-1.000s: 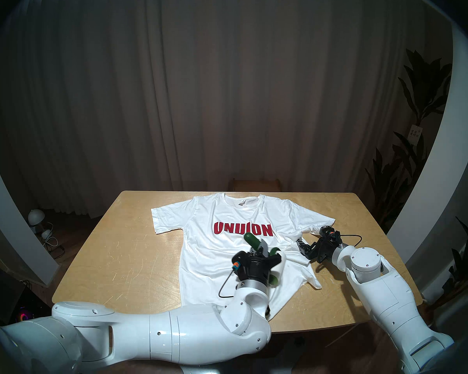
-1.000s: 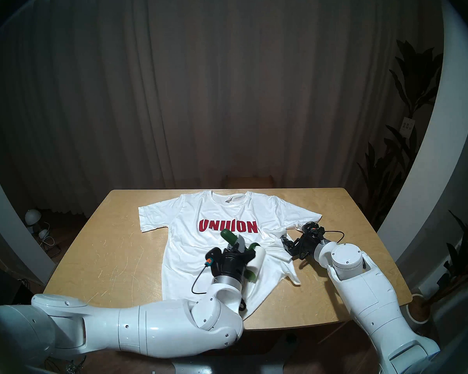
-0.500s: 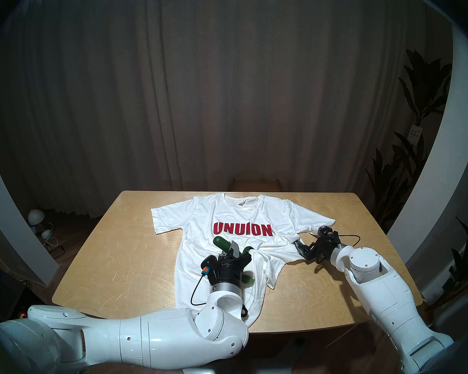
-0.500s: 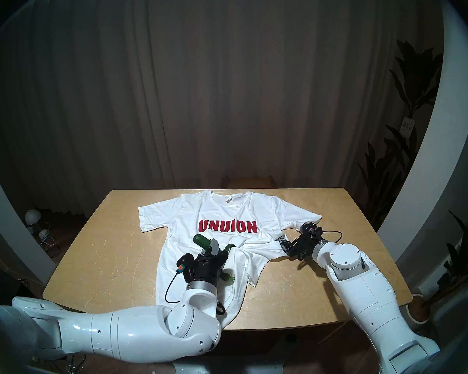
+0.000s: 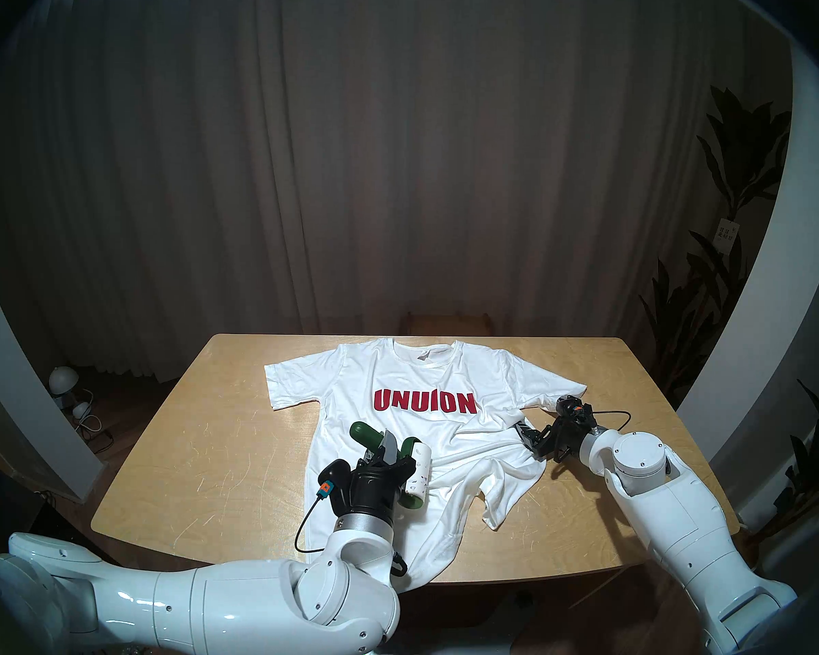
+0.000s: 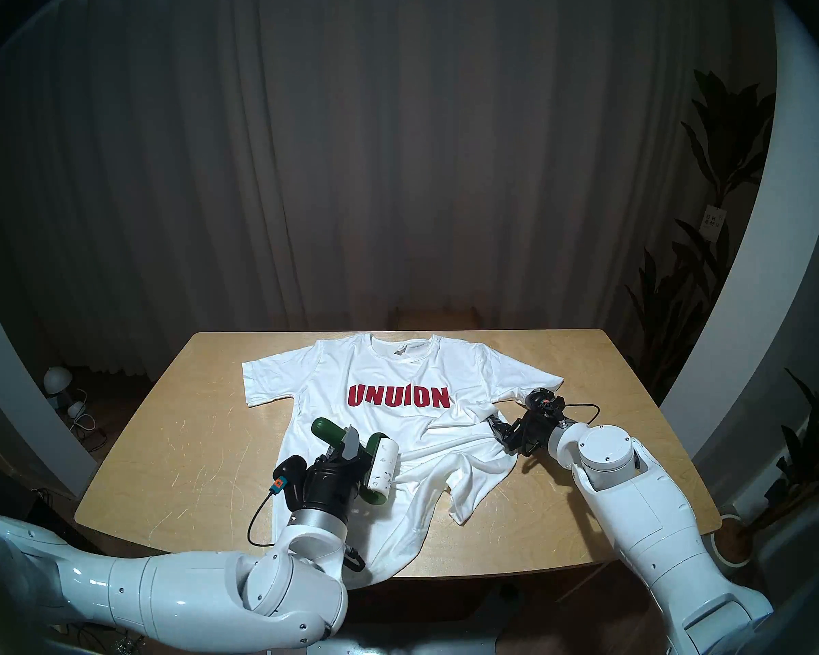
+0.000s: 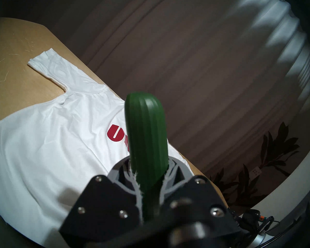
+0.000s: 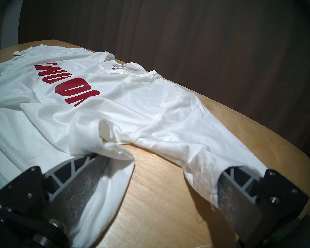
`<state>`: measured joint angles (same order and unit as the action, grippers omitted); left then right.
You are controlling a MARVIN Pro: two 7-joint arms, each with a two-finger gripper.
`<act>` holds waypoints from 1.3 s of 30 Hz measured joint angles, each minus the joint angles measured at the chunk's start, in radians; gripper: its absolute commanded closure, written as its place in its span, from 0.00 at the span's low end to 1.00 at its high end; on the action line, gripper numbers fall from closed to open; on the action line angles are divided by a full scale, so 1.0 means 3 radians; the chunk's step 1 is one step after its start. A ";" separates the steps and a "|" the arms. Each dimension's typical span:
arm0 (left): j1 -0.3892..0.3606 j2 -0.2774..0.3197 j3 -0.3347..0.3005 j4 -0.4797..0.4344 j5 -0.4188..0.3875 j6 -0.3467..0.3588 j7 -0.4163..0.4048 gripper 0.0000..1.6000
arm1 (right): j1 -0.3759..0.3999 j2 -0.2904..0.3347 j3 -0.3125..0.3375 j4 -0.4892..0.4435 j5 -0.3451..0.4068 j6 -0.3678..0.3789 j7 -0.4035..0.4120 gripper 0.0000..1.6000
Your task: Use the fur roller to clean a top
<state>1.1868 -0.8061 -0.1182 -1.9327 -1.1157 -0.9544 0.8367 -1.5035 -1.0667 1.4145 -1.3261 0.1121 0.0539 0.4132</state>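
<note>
L claw [image 5: 383, 455] clenched on fur roller [image 5: 414, 469] handle; roll axis near-far, over middle of shirt. Bunched cloth lies R of roll. R claw [image 8: 156, 194] spread, on hem.

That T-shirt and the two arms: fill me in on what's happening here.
The left gripper is clamped on the green handle of the fur roller, its white roll flecked with lint. The white T-shirt lies on the wooden table, lower half bunched. The right gripper rests open at the shirt's rumpled side.
</note>
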 measured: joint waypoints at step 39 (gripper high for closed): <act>-0.0209 0.1118 -0.0096 -0.0431 -0.1308 0.0775 -0.1260 1.00 | 0.0456 0.0492 -0.0245 0.0412 0.0368 0.0157 0.1189 0.00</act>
<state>1.1241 -0.4709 -0.1469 -2.0621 -1.5080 -0.7220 0.4586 -1.3669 -0.9191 1.3410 -1.2024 0.2225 0.1009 0.7699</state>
